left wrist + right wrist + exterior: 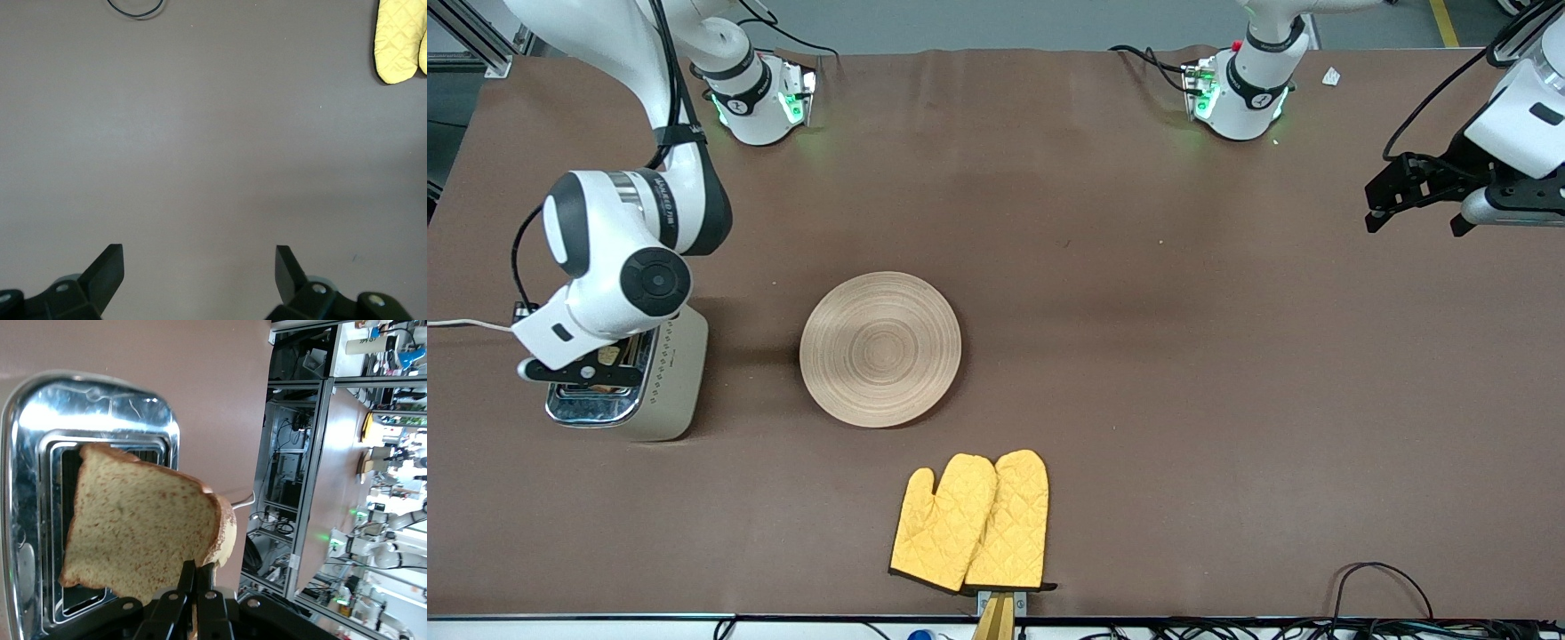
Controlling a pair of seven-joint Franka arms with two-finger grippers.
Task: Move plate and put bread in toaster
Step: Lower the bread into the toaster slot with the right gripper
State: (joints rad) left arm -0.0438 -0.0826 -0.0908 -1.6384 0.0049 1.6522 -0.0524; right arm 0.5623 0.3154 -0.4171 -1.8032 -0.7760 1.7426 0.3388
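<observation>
A brown table (1138, 356) fills the front view, its nearest edge lined with loose black cables. Closest to the front camera on it lies a pair of yellow oven mitts (971, 523), side by side and overlapping. Farther from the camera sits the plate (880, 348), flat on the table and bare, well apart from the mitts. Beside the plate, toward the right arm's end of the table, stands the toaster (640, 373), its chrome top facing up and a white cord running off from it toward the table's edge.

The right gripper (591, 369) hangs over the toaster's slots, its fingers pinched tight on one edge of the bread (143, 527). The slice is tilted and sits above an open slot. At this end, metal frames and shelving stand past the table's edge.

The left gripper (200, 273) waits in the air over bare table at the left arm's end, fingers spread wide and holding nothing.
</observation>
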